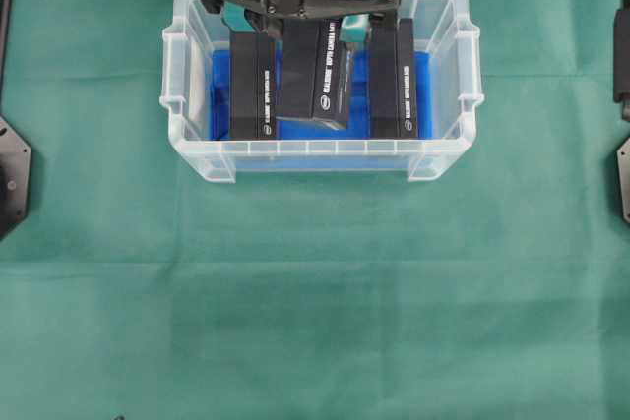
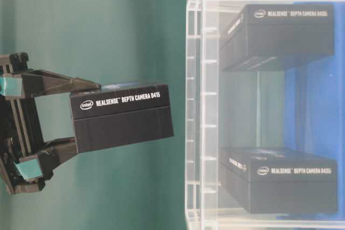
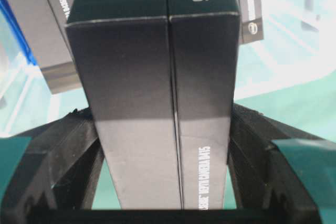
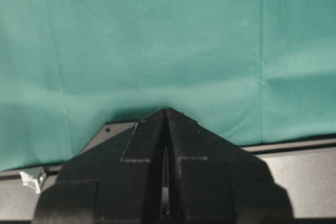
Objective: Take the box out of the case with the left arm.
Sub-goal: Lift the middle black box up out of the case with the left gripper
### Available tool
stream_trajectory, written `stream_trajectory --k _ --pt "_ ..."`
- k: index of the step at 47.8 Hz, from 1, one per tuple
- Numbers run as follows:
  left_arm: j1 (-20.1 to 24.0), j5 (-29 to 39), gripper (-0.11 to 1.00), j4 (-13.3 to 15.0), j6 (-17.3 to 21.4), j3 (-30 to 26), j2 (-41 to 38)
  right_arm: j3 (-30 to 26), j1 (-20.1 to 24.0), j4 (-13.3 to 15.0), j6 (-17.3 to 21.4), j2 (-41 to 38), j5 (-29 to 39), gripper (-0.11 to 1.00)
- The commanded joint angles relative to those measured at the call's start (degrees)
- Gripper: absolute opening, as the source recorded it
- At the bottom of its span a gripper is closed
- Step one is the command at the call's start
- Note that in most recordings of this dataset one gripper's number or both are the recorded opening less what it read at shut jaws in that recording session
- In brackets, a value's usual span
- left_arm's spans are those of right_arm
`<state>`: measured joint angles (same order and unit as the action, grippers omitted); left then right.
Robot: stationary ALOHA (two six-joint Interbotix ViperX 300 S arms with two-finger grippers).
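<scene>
clearly the lift is well under way. the left gripper has its jaws closed about halfway on the middle realsense depth camera box, its black fingertips pressed against the two long sides. in the left wrist view the same box fills the space between the black fingers, touching both.

in the overhead view the held box sits tilted, its lower end swung toward 7 o'clock, over the gap between the left box at 9 o'clock of it and the right box at 3 o'clock. those two lie on the blue liner of the clear plastic case. the table-level view, which appears turned on its side, shows the gripped box outside the rim of the case, with green cloth behind it, while the other two boxes stay inside. so i judge the box has cleared the case in height, though from above it hangs over the case's footprint.

what is left, as i read it: carry the box sideways past the rim, lower it to the green tablecloth, and let go. the tilt in the grip could matter when it is set down.

the right gripper rests over the cloth with its jaws shut and nothing between them.
</scene>
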<state>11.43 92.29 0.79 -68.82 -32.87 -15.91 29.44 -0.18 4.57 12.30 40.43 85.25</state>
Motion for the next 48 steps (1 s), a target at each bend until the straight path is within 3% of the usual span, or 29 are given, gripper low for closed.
stream_trajectory --k 1,38,48 --pt "-0.26 -0.18 0.61 -0.09 -0.09 -1.67 2.99 -0.62 -0.09 0.18 0.18 0.09 -0.09 -0.01" --pt "-0.35 0.09 0.61 -0.18 -0.09 -1.41 2.99 -0.62 -0.09 0.0 0.26 0.09 0.0 -0.01" --pt "-0.97 0.09 0.61 -0.18 -0.26 -1.32 3.08 -0.62 0.0 0.0 1.85 0.09 0.0 -0.01"
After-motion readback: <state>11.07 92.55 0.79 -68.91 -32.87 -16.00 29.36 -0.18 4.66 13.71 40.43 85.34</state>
